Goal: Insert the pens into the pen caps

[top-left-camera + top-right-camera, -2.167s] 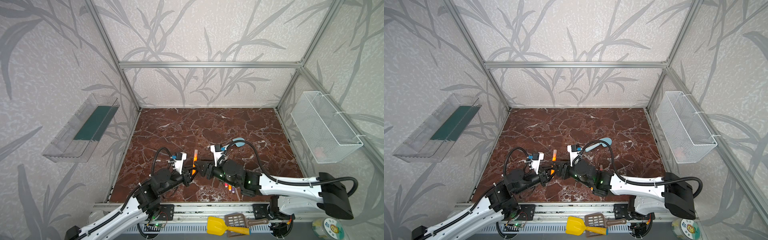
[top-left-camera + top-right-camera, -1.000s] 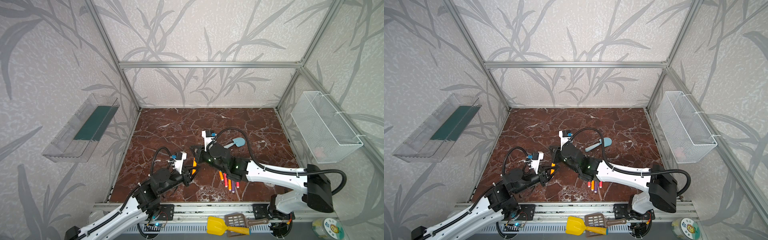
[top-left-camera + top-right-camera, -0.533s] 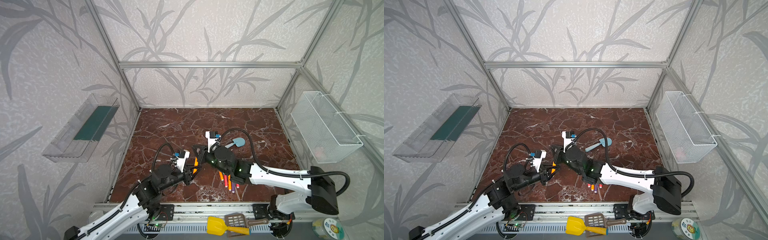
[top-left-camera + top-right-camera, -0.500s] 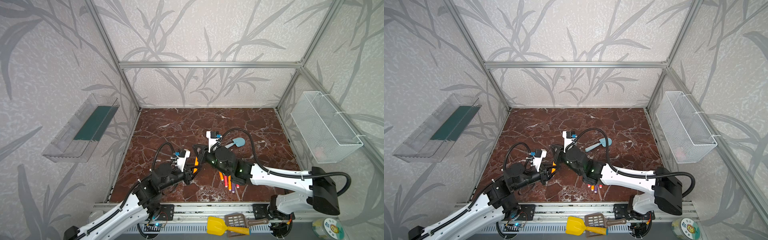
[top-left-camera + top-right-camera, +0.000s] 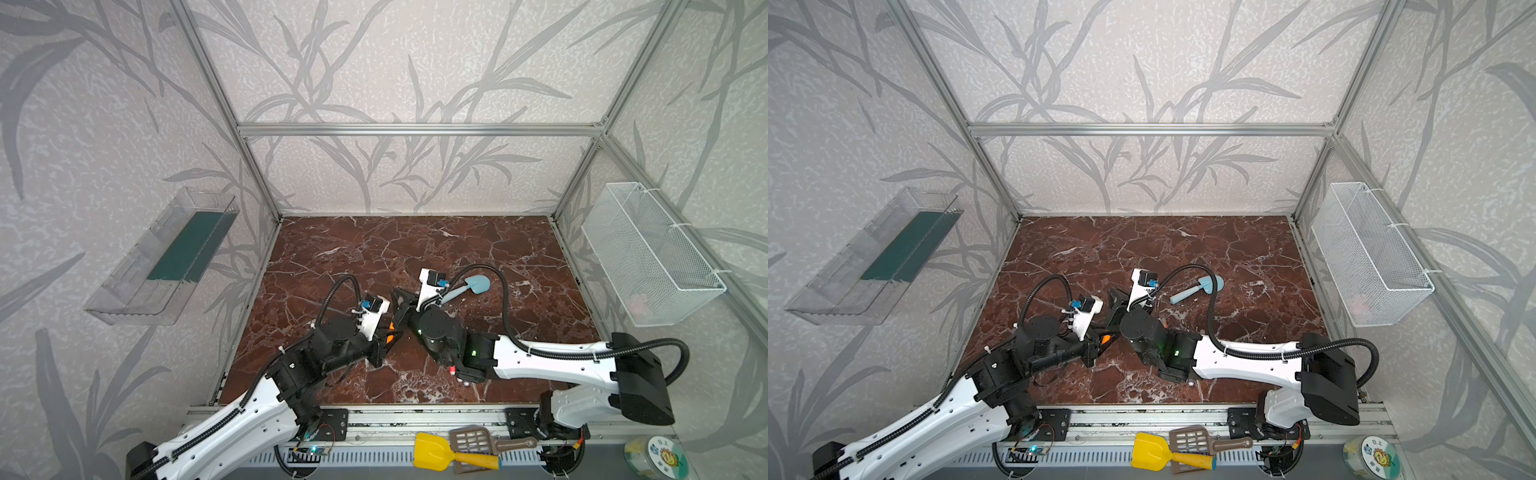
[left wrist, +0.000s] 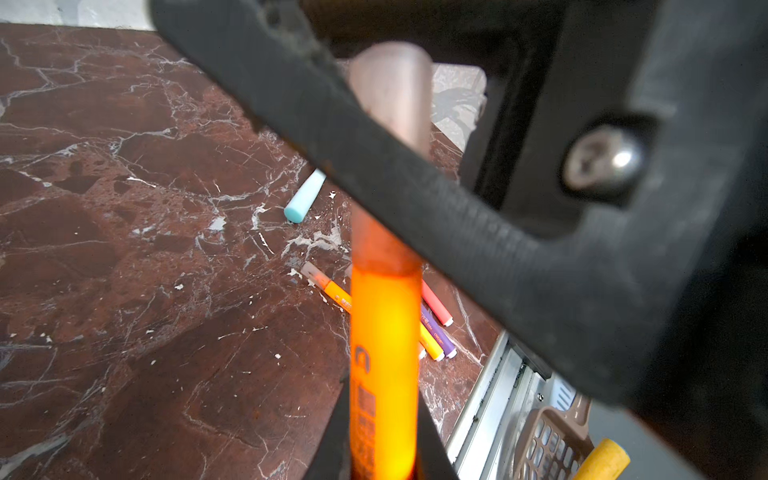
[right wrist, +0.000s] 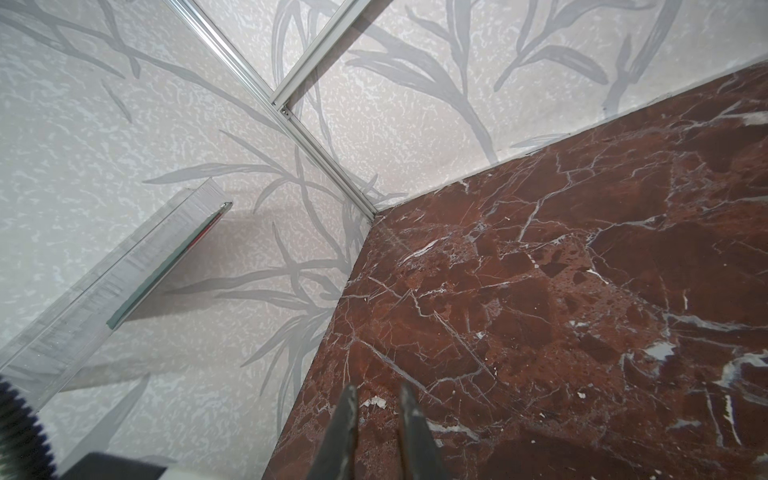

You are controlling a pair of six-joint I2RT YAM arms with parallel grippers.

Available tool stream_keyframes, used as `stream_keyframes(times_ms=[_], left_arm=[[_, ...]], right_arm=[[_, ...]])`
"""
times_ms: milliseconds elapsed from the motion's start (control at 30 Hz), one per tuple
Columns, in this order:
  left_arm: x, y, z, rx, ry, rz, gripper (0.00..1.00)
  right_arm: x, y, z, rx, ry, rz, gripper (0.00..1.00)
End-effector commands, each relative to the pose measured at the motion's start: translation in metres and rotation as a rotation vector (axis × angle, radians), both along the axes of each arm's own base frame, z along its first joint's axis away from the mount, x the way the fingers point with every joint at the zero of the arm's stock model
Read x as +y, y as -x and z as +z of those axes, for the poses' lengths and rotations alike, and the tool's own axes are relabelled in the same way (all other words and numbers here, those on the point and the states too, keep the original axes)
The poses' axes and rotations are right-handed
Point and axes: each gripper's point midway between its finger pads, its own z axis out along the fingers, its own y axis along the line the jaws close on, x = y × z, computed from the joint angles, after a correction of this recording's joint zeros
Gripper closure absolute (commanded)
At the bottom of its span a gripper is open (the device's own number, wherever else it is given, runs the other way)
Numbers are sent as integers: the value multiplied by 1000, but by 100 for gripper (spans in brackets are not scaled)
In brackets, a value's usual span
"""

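Observation:
My left gripper (image 6: 384,415) is shut on an orange pen (image 6: 384,353). A pale pinkish pen cap (image 6: 390,91) sits on the pen's far end. The cap runs between the black fingers (image 6: 415,195) of my right gripper (image 7: 376,409), which is shut on it; the right wrist view shows only bare fingertips. In both top views the two grippers meet at mid-floor, left (image 5: 384,338) (image 5: 1100,340), right (image 5: 398,296) (image 5: 1113,296), with a bit of orange (image 5: 390,337) between them. Several capped pens lie together on the floor: orange (image 6: 332,289), red-pink (image 6: 436,305), purple (image 6: 438,334).
A light-blue toy shovel (image 5: 469,286) (image 5: 1200,290) lies behind the right wrist. A wire basket (image 5: 648,257) hangs on the right wall and a clear tray (image 5: 166,257) on the left wall. A yellow shovel (image 5: 432,455) and a brown scoop (image 5: 473,440) rest on the front rail.
My right arm has moved up and a little toward the back wall and now covers most of the pens on the floor. The left gripper has kept the orange pen nearly in place, and the right gripper has moved to its cap.

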Motion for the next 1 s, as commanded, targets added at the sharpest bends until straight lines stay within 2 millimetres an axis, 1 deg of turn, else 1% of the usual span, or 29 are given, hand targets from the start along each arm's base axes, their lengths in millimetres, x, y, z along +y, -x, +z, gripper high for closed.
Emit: stream_keyframes(times_ms=[0,67,167,267,333,433,500,600,667,767,867,933,967], left_arm=[[23,-41,106,-208,301,203,100],[25,-35,109,-200,329,175,100],[22,-24,110,-196,362,116,100],[20,-23,109,-193,361,103,100],[25,-29,106,-200,342,142,100],[34,-38,103,-223,305,215,100],[40,-45,104,-240,280,265,100],[48,-52,104,-242,238,325,100],[52,-55,105,-247,232,348,100],[52,-56,105,-247,225,352,100],[48,-51,106,-245,242,318,100],[44,-46,102,-231,258,284,100],[42,-44,98,-219,262,272,100]], right_arm=[[40,83,-54,27,119,385,100],[40,91,-42,-51,104,447,100],[35,99,-36,-84,104,491,100],[39,110,-30,-100,82,563,100],[39,113,-36,-79,97,552,100],[37,116,-60,64,133,440,100],[45,124,-67,105,140,427,100],[46,129,-73,159,199,371,100],[47,133,-71,157,200,355,100],[56,139,-66,149,171,405,100],[63,146,-57,69,123,472,100],[64,145,-48,-3,92,505,100],[64,140,-45,-19,102,508,100]])
